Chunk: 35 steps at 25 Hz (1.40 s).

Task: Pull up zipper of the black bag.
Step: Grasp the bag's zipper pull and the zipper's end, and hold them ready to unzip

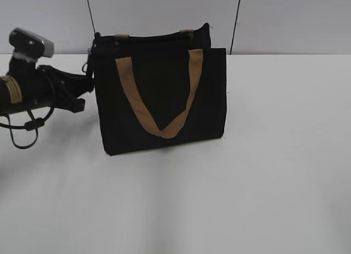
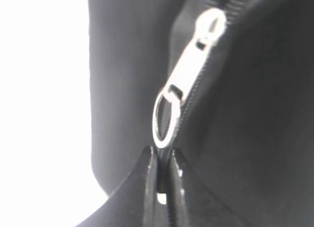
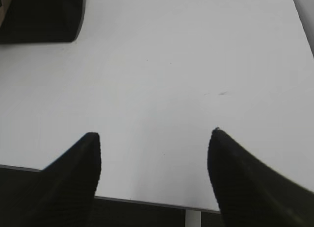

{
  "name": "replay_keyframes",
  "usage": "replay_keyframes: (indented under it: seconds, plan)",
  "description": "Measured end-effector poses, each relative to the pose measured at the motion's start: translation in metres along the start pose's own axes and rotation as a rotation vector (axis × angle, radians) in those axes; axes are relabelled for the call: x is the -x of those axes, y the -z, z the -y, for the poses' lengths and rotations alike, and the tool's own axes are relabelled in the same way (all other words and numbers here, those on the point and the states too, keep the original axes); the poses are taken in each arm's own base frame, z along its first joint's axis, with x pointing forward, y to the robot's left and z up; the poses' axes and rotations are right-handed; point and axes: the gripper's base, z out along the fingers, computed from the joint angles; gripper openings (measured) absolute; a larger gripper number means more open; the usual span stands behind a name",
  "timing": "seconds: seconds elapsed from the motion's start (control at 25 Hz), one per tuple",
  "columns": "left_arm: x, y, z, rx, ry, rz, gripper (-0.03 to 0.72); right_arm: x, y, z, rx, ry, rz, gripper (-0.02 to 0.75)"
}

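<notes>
In the exterior view the black bag stands upright near the middle of the white table, its front pocket panel facing the camera and one tan strap handle hanging down across it in a V. The left arm reaches in from the left edge, and the left gripper meets the bag's upper left side edge — the fingertips themselves are too dark against the fabric to make out here. A small glint of metal shows at that same edge.

The left wrist view is very close and somewhat blurred. The zipper, a silver slider with a ring pull, lies slantwise along the black zip line on the bag's side. The two dark fingertips are drawn nearly together with only a thin slit between them, right at the lower end of the ring (whether they actually pinch it I cannot tell).

In the right wrist view the right gripper hangs over bare table with its fingers spread wide, holding nothing — a corner of the bag sits well apart at the top left.
</notes>
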Motion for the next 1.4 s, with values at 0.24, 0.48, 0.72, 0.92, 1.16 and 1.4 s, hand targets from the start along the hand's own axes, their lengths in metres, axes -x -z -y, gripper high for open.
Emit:
replay_keyframes:
  seconds: [0.24,0.48,0.72,0.92,1.16,1.4]
  plan:
    - [0.047,0.034,-0.003,0.124,-0.093,-0.013,0.015,0.0,0.0,0.0,0.0,0.0,0.0,0.519]
    - [0.076,0.056,0.0,0.16,-0.141,0.064,0.014,0.0,0.0,0.0,0.0,0.0,0.0,0.519]
    - [0.079,0.054,0.007,0.135,-0.149,0.087,0.013,0.0,0.0,0.0,0.0,0.0,0.0,0.519]
    - [0.079,0.053,0.008,0.129,-0.151,0.09,0.013,0.0,0.0,0.0,0.0,0.0,0.0,0.519]
    - [0.079,0.053,0.008,0.13,-0.157,0.089,0.013,0.0,0.0,0.0,0.0,0.0,0.0,0.519]
    - [0.083,0.053,0.007,0.133,-0.174,0.098,0.013,0.002,-0.001,0.0,0.005,0.079,-0.007,0.519]
